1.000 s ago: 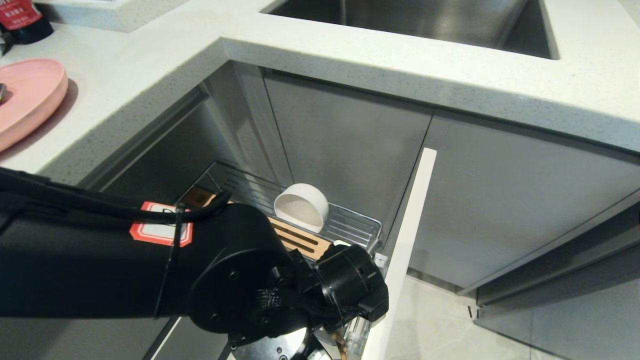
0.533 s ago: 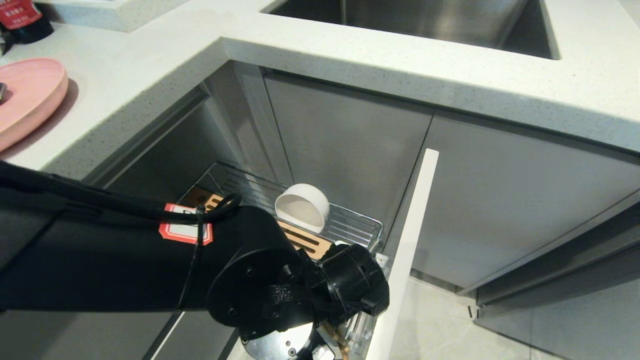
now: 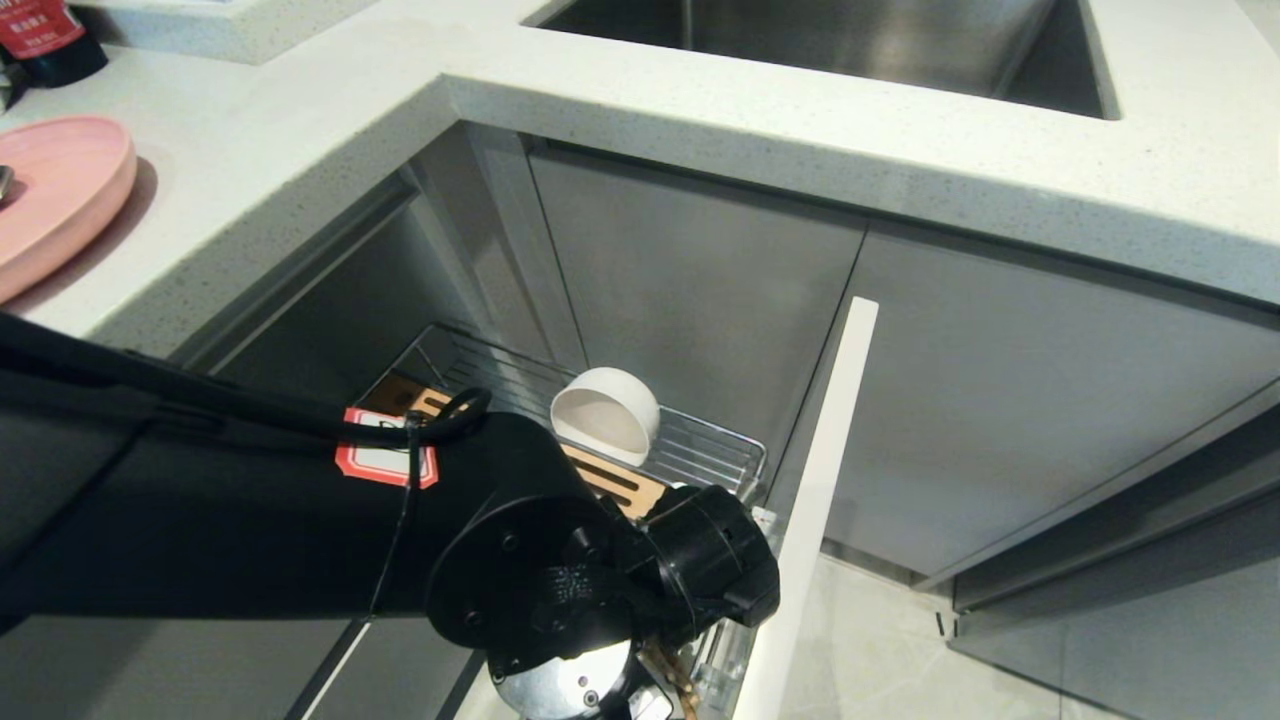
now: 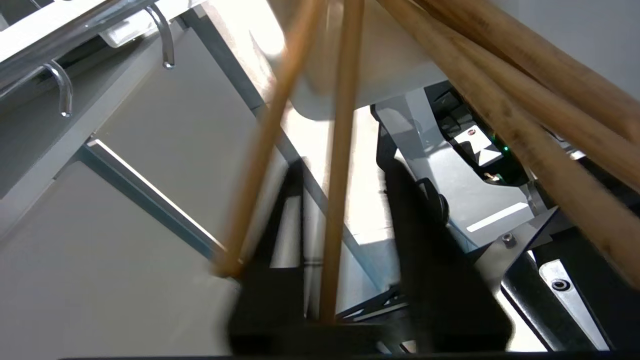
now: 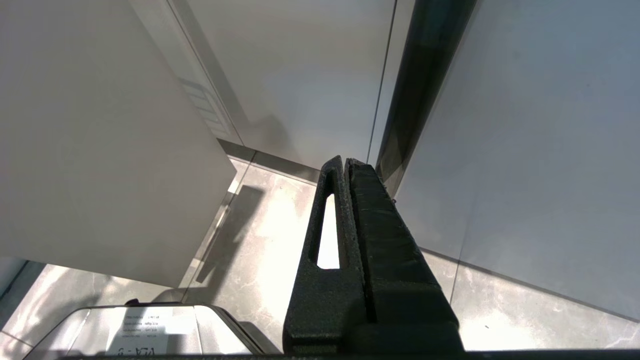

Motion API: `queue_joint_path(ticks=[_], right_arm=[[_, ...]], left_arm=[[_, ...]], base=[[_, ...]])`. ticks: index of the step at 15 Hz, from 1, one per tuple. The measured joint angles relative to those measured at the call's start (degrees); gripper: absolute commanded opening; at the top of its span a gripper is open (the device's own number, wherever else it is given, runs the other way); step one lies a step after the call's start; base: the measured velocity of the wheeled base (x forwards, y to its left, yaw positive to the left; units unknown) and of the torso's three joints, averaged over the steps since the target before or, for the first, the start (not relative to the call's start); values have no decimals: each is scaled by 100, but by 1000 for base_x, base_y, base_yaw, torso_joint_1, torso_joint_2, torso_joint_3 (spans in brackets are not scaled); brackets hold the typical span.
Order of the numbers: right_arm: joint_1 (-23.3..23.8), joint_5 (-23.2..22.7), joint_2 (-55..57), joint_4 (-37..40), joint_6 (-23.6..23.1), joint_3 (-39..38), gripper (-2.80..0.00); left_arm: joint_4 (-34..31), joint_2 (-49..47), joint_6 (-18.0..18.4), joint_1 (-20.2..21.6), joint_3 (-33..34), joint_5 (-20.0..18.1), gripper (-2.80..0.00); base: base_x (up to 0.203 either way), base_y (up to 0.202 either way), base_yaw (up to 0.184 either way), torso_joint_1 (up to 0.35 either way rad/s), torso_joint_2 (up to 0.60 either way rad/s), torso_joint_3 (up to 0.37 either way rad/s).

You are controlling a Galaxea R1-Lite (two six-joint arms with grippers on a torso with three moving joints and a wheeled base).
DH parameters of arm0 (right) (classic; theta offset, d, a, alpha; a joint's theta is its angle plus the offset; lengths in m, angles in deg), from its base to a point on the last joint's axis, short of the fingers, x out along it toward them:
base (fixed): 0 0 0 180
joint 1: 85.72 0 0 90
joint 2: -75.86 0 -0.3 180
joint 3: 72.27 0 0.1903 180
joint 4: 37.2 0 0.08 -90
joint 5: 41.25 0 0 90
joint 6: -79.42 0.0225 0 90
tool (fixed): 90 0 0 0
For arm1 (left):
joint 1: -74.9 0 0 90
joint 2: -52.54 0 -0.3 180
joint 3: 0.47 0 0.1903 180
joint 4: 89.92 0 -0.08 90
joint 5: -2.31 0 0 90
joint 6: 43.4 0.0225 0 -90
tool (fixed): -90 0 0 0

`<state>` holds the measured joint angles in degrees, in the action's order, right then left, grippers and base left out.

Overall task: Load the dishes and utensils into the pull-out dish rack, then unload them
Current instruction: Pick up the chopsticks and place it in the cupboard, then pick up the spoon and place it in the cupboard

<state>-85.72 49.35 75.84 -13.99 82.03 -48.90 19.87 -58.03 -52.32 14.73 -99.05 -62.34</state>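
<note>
Now the left claw (image 4: 345, 280) stands with its fingers (image 4: 435, 260) parted; a second ago they were clenched. The chopsticks (image 4: 340, 165) run loose between the fingers, one blurred, apparently dropping into the caddy (image 4: 380, 65) just beyond. Bowl (image 3: 603, 415) sits on edge in the rack (image 3: 700, 455) behind the claw; plate (image 3: 50, 195) is well apart on the counter (image 3: 300, 140). Judgement: chopsticks loaded, plate pending. Right claw (image 5: 345, 165) parked, clenched.
</note>
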Motion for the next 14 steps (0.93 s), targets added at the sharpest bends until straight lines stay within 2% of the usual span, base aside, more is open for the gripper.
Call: queue_joint_path(ticks=[11,14], right_arm=[[0,0,0,0,2,0,-280],[0,0,0,0,2,0,-280]], left_arm=[[-14,512,2,-44,20,31,0],[-26,819,-13,-62,69,396,0]], base=[[0,0,0,0,0,0],[0,0,0,0,0,0]])
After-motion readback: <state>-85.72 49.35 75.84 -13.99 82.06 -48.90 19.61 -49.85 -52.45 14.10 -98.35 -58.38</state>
